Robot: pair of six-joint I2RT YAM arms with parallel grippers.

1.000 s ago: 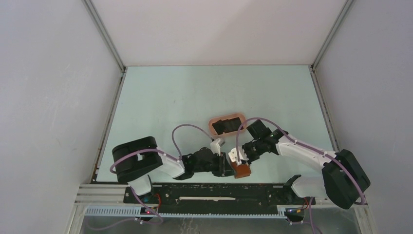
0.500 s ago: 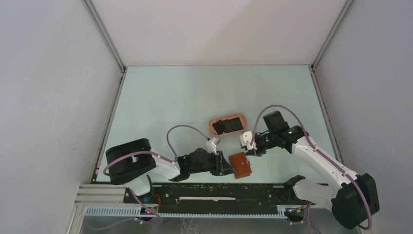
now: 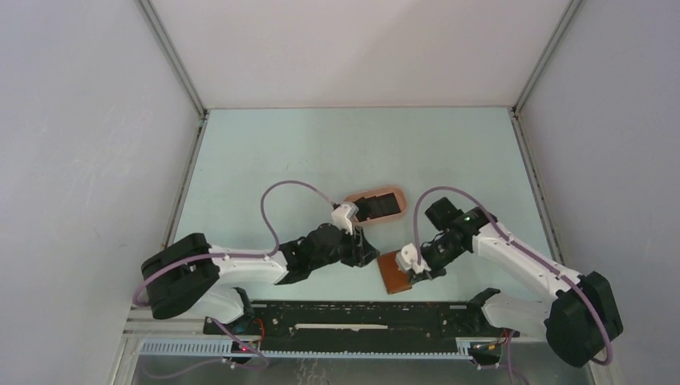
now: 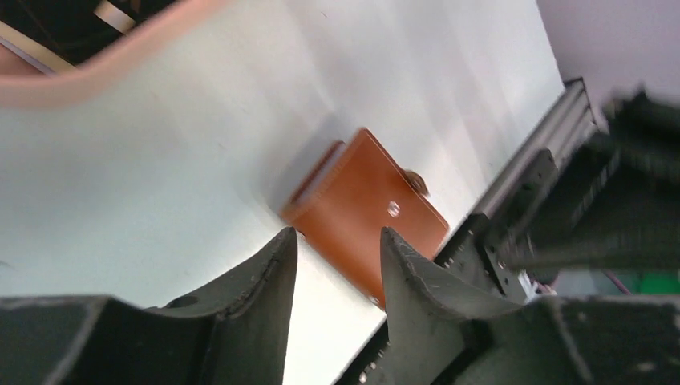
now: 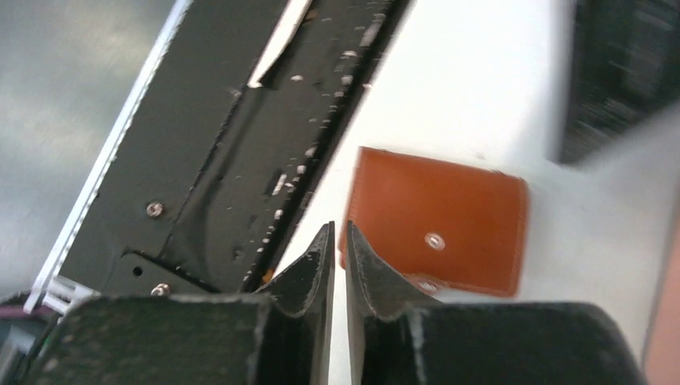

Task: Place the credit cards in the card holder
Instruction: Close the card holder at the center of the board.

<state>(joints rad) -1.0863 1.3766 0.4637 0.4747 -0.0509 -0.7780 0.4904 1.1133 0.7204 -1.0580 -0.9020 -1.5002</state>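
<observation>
The pale surface [image 3: 281, 160] carries everything you need, and all of it lies near the arm bases. The pink tray [image 3: 398, 196] lies a little farther out, and the credit cards [image 3: 370, 207] lie in it. Several dark faces show, overlapping, so you cannot tell how many there are.

The left end effector [image 4: 338, 237] hangs released between tray and card holder, its two fingers spread with nothing in them. The right end effector [image 5: 337, 231] is pinched almost shut on nothing, its tips at the near edge of the card holder [image 5: 437, 224]. You cannot tell whether they touch it.

The card holder lies flat and folded closed just beside the near edge of the surface, its metal stud [image 5: 435, 240] facing up.

Expect the leather to be light and soft. It will likely slide or spring back when you pry it, so pin one flap while the other arm lifts the snap tab, and take it by an edge, not by the face.

Expect the cards to be stiff, thin, slick and almost weightless. A flat pinch from above will probably skate off, so tip one against the tray wall and grip it across a short edge.
</observation>
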